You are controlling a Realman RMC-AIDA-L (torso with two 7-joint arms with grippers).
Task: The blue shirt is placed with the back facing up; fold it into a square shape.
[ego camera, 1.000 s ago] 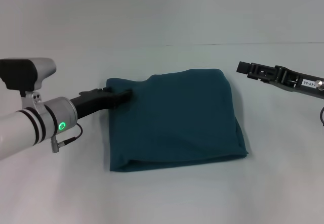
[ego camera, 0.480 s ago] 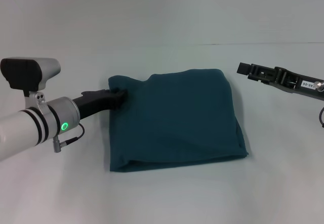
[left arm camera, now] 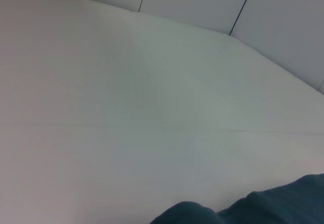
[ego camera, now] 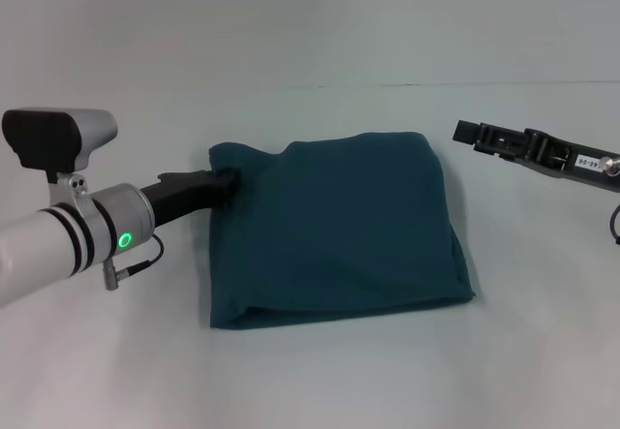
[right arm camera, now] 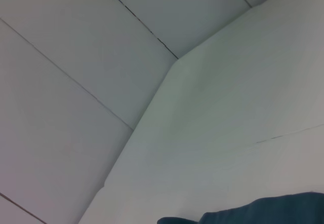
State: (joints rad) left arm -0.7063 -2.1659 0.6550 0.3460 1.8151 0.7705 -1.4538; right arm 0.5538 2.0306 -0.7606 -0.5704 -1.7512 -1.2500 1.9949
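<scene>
The blue shirt (ego camera: 339, 226) lies folded into a rough square on the white table (ego camera: 320, 381). Its near edge shows stacked layers. My left gripper (ego camera: 229, 179) is at the shirt's far left corner, its black tip against the slightly bunched cloth there. My right gripper (ego camera: 465, 131) hovers off the shirt's far right corner, apart from the cloth. In the left wrist view only a rumpled edge of the shirt (left arm camera: 273, 209) shows. The right wrist view likewise catches just a strip of the shirt (right arm camera: 263, 211).
Bare white table surrounds the shirt on all sides. White panelled walls (right arm camera: 76, 82) stand behind the table. A cable (ego camera: 136, 264) hangs under my left wrist.
My left gripper has closed its jaws, staying in place at the shirt's corner. The right arm and the shirt have hardly moved.
</scene>
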